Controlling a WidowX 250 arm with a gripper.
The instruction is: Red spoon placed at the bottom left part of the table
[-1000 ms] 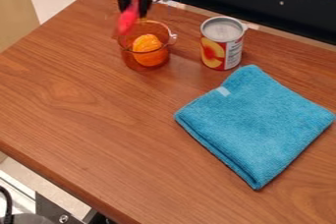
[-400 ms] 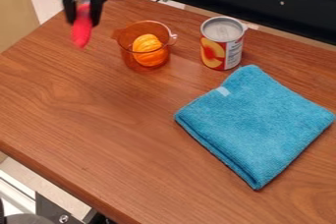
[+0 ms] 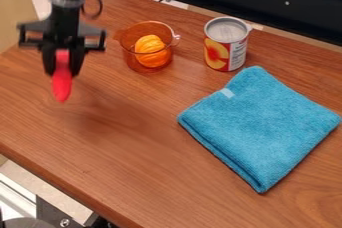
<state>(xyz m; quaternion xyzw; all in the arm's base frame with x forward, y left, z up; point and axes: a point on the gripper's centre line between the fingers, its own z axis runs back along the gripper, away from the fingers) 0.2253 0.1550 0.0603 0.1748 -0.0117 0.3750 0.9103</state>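
A see-through amber pot (image 3: 128, 53) stands on the wooden table (image 3: 133, 172) in the upper left part of the frame, to the right of the black gripper (image 3: 61, 72) and apart from it. A ribbed orange ball-like thing (image 3: 151, 45) sits inside the pot. Farther right, above the middle of the frame, a can (image 3: 216, 55) with fruit pictured on its side stands upright. Below the can, a folded blue cloth (image 3: 260, 127) lies flat across the right part of the frame, with a small pale tag (image 3: 227, 93) near its upper left edge. A dark panel (image 3: 254, 7) runs along the top of the frame, behind the table.

The arm (image 3: 65, 12) comes down from the top edge at the upper left, and the gripper hangs at the left of the frame. Its fingers are partly closed, one on either side of the red spoon (image 3: 61, 86), pinching its upper part. The spoon points down between and below the fingertips, nearly upright, over the left part of the table. A soft shadow (image 3: 110, 117) falls on the wood to the lower right of the spoon.
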